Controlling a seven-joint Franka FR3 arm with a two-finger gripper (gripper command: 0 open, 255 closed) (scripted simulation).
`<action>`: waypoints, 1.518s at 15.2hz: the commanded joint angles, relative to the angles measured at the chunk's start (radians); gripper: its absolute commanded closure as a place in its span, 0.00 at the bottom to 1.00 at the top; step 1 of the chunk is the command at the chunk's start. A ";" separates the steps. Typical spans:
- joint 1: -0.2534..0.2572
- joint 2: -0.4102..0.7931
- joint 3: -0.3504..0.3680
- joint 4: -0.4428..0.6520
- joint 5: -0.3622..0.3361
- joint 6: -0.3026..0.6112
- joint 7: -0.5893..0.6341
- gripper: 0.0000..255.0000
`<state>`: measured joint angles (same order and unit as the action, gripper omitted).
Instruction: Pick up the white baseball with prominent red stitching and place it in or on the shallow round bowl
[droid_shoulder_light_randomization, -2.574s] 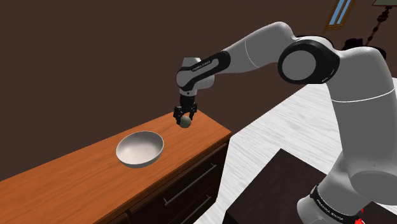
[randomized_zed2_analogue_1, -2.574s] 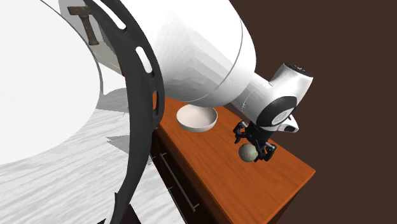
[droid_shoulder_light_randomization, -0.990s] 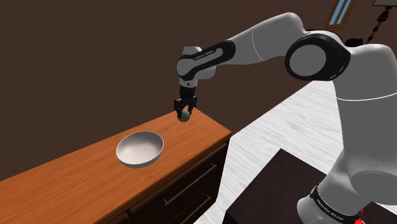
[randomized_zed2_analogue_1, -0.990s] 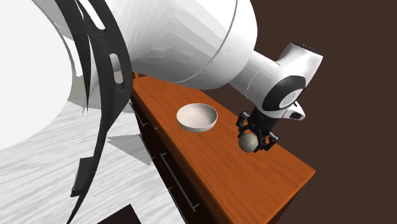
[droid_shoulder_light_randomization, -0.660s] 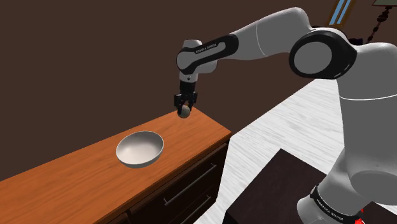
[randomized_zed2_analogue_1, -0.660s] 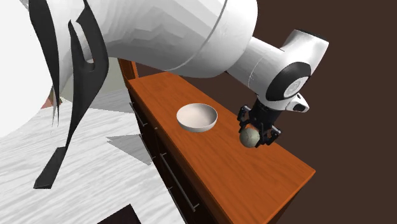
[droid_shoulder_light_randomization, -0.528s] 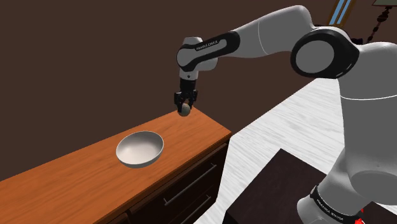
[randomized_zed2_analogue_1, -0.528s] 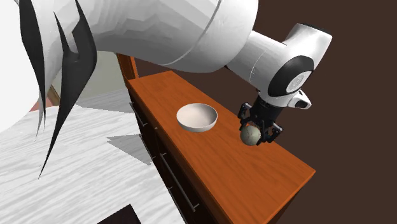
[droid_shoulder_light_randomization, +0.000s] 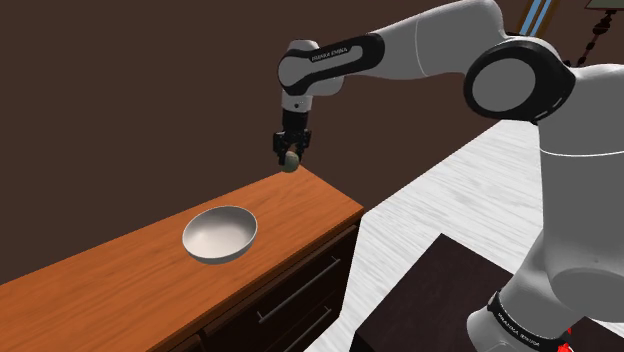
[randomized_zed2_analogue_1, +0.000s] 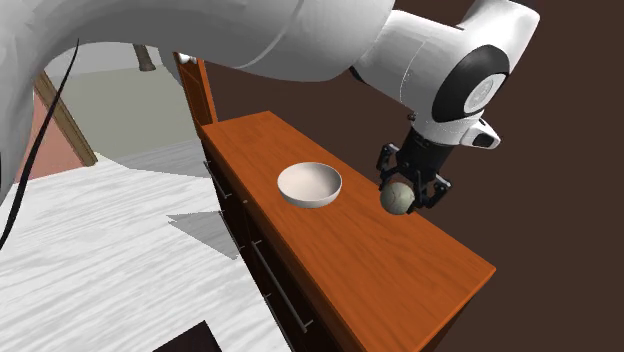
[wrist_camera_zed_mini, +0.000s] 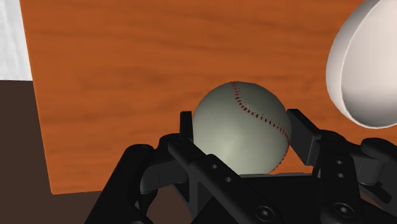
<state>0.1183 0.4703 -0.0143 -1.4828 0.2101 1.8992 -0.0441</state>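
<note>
Our end effector hangs in the air above the orange-brown wooden table, near the end by the dark brown wall. Its two black fingers are clasped on either side of the baseball. The ball looks greyish white to us, with a curved line of red stitching, and it is lifted clear of the tabletop. The shallow round white bowl sits on the table, apart from the ball, towards the shoulder view's left. Drawer fronts run below the tabletop.
</note>
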 joint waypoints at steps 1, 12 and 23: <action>0.015 -0.003 0.005 0.007 -0.002 -0.006 0.022 1.00; 0.179 0.017 0.064 0.035 -0.024 0.029 0.243 1.00; 0.314 0.121 0.101 0.171 -0.053 0.030 0.418 1.00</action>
<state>0.4290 0.5872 0.0860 -1.3082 0.1578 1.9201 0.3708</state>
